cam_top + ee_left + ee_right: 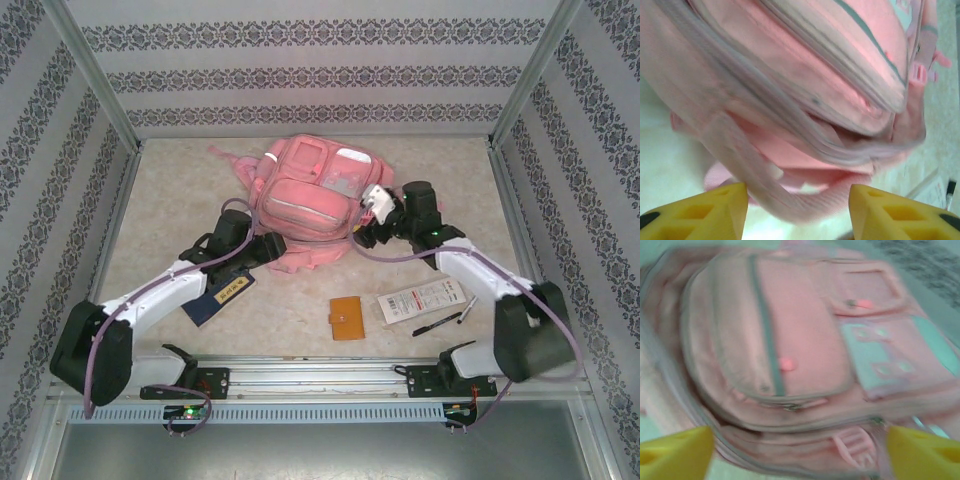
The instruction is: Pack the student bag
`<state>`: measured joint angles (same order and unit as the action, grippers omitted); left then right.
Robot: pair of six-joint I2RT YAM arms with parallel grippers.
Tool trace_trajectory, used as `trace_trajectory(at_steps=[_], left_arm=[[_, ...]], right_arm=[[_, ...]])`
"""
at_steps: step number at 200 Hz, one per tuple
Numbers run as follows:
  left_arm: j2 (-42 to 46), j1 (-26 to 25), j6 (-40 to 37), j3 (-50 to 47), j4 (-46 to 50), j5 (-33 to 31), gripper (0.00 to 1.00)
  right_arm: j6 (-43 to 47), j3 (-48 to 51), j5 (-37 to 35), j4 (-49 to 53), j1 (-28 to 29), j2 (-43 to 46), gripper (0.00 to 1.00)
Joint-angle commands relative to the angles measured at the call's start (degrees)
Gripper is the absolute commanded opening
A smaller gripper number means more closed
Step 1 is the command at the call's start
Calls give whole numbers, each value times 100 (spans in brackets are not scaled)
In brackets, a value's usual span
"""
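The student bag (308, 192), a soft pink backpack with zip pockets and clear windows, lies at the middle back of the table. My left gripper (272, 246) is at its near left corner. In the left wrist view the yellow fingers (725, 207) stand apart, so the left gripper (797, 200) is open, with a blurred pink edge of the bag (805, 75) just beyond the tips. My right gripper (372, 228) is at the bag's near right side. It (800, 440) is wide open in the right wrist view, facing the bag's front pockets (790, 345) and holding nothing.
On the table in front of the bag lie an orange wallet (347, 318), a white packet (422, 300) and a black pen (437, 323). A dark blue item with a yellow label (222, 297) lies under the left arm. Patterned walls enclose the table.
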<state>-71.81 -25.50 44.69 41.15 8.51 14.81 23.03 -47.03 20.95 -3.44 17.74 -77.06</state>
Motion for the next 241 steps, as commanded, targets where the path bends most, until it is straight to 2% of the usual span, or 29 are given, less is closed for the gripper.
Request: trace_trajectory(at_steps=[1, 9, 16, 26, 40, 55, 72, 92, 105, 121, 151, 168, 194, 226, 241], left_arm=[[505, -35, -668, 327, 1448, 286, 58], [606, -70, -1004, 460, 1739, 228, 60], [648, -137, -1296, 560, 1872, 155, 63], [611, -281, -1722, 701, 1904, 20, 67], [368, -599, -2312, 987, 1860, -363, 71], [-66, -968, -2933, 1319, 1663, -911, 75], [-736, -1246, -3519, 1723, 1299, -1154, 80], [-1698, -1410, -3929, 2354, 1045, -1241, 87], [-2366, -1498, -4127, 2838, 1045, -1187, 100], [-3076, -1613, -4295, 3442, 1214, -1351, 99], [-4005, -1836, -4604, 4128, 1700, -1561, 99], [-4018, -1856, -4637, 3799, 1538, -1274, 100], [-3486, -1845, -4795, 2783, 964, -1154, 98], [-2973, -1706, -5099, 2428, 1306, -1416, 99], [-2797, -1476, -5018, 2329, 1427, -1273, 98]], right_arm=[[-3014, -16, -1540, 732, -159, 550, 98], [-3903, -86, -1409, 1166, -384, 671, 98], [-4485, -25, -942, 1298, -642, 742, 98], [-5031, 291, -181, 1142, -1042, 828, 98], [-5713, 611, 178, 850, -1413, 861, 98], [-5214, 405, -41, 1346, -1407, 728, 98], [-4837, 237, -215, 1584, -1447, 455, 96], [-4527, 75, 155, 1565, -1474, 37, 84], [-4298, -114, 494, 1696, -1475, -280, 77], [-4052, -324, 549, 2014, -1484, -579, 73], [-3998, -351, 583, 2147, -1592, -735, 73], [-3965, -345, 702, 2148, -1673, -816, 73], [-3584, -428, 1345, 2089, -1799, -1229, 72], [-3516, -764, 2052, 2029, -1796, -2007, 63], [-3640, -801, 2184, 1779, -1791, -2305, 61]])
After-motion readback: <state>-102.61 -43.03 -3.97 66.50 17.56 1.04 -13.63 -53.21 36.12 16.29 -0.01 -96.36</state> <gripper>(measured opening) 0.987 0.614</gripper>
